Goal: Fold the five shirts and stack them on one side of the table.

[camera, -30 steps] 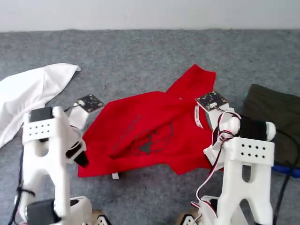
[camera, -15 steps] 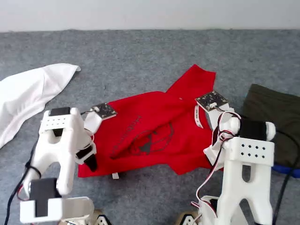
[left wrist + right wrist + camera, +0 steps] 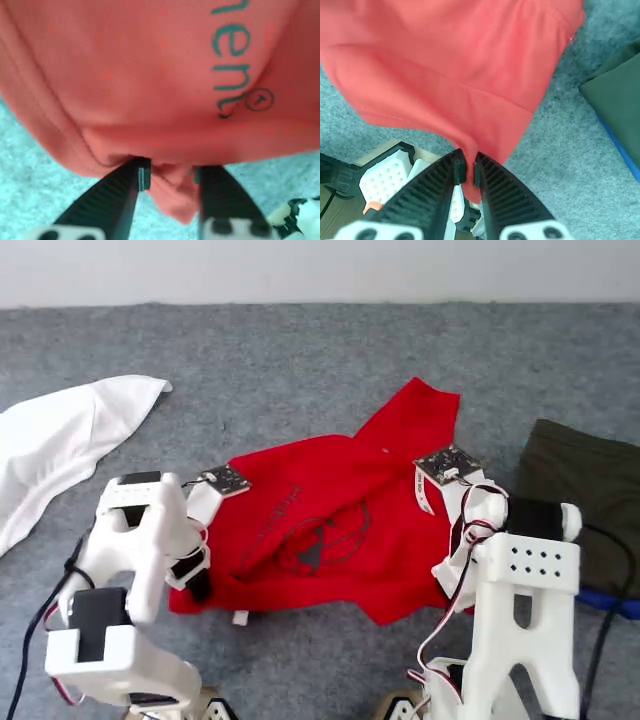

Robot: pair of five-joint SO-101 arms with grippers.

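While pinching a thin fold at the near right edge of the red shirt (image 3: 445,75) with the right gripper (image 3: 466,172), jaws almost together, risks losing it: little cloth inside, so could slide out under any sharp pull. With the left gripper (image 3: 168,179), straddles a bunched bit of hem at the shirt's near left corner, jaws wider apart and cloth filling the gap; still closing, so not clamped yet. Could drop that corner on lifting, leaving one side hanging and the other dragged.

Outward from the grips: lies rumpled across the middle of the table (image 3: 300,360), one part reaching toward the far right, chest print facing up, body creased rather than flat. Could fold crooked if carried over without first being drawn taut. Would skew the fold line or twist the cloth under uneven pull from the two grips. Could also tear loose from either grip if stretched too hard.

Farther out: white shirt (image 3: 60,440) heaped at the far left, dark green shirt (image 3: 585,490) at the right, just beside the right arm. Might snag or shove the dark green shirt with a wide swing on that side. Might equally catch on the rough grey table while dragging the hem, bunching the red shirt again.
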